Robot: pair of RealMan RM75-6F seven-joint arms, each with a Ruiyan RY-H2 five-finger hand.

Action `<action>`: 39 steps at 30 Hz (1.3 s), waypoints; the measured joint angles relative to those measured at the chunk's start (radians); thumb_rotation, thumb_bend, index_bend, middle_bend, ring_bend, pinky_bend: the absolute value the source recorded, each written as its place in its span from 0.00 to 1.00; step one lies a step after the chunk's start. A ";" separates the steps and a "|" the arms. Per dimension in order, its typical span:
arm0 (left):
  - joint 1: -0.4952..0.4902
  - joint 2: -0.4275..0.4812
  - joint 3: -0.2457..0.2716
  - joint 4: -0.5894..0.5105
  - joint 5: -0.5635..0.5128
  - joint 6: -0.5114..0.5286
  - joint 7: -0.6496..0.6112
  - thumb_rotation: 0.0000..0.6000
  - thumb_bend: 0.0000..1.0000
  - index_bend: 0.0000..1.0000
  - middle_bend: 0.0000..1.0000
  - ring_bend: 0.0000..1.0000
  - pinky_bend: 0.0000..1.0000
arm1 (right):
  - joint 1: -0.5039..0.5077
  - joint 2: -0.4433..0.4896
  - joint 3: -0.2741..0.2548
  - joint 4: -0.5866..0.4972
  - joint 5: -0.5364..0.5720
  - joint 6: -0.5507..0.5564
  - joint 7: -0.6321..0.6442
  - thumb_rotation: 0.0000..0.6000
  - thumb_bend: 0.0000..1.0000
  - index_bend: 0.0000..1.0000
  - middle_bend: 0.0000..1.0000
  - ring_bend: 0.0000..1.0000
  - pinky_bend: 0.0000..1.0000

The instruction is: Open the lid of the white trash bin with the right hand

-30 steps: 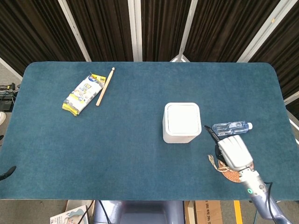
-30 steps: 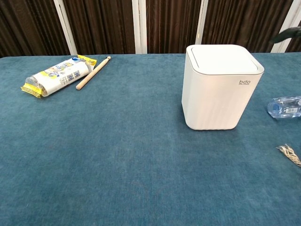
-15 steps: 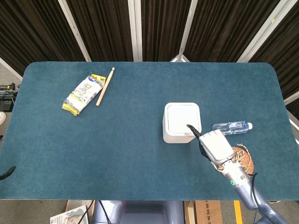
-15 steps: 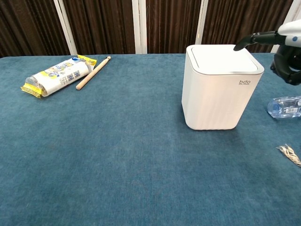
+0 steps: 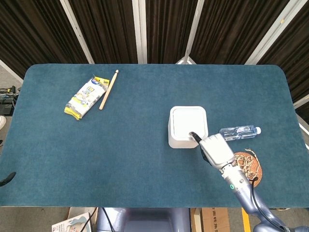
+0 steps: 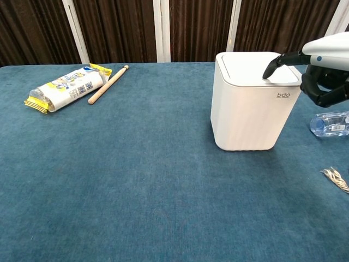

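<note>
A wide bench [image 5: 145, 159] covered in deep teal cloth is seen, backed by dark pleated curtains [image 5: 106, 29] divided by pale upright posts [image 5: 139, 29]. Grey floor is glimpsed past the bench's left edge in the head view.

The white trash bin [image 5: 187, 127] is stood upright right of the bench's centre, its lid [image 6: 259, 69] down and flat. The right hand [image 5: 216, 149] is reached in from the near right side, with 1 dark-tipped finger stretched out over the lid's near right corner [image 6: 271, 68]; the tip is right at the lid surface, though actual contact cannot be told. The remaining fingers [image 6: 322, 93] are curled in beside the bin's right wall, and nothing is held in them.

Just right of the bin, a clear water bottle [image 5: 239, 131] is laid on its side. A round woven coaster [image 5: 247, 163] lies nearer the front edge. Far off at the back left, a yellow-ended snack packet [image 5: 86, 97] is laid beside a wooden stick [image 5: 108, 90].

The left hand is just glimpsed at the left edge of the head view.
</note>
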 measured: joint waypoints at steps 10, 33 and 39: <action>0.001 0.001 0.000 0.001 0.003 0.003 -0.003 1.00 0.16 0.17 0.04 0.00 0.00 | 0.026 -0.002 -0.019 -0.003 0.043 0.022 -0.036 1.00 0.97 0.41 0.83 0.88 0.77; 0.003 -0.001 0.006 -0.006 0.014 0.005 0.012 1.00 0.16 0.17 0.04 0.00 0.00 | -0.281 0.104 -0.110 0.049 -0.212 0.384 0.345 1.00 0.29 0.06 0.26 0.38 0.48; 0.001 0.000 0.006 -0.008 0.010 -0.003 0.021 1.00 0.16 0.17 0.04 0.00 0.00 | -0.341 0.018 -0.146 0.208 -0.289 0.469 0.388 1.00 0.29 0.06 0.16 0.22 0.28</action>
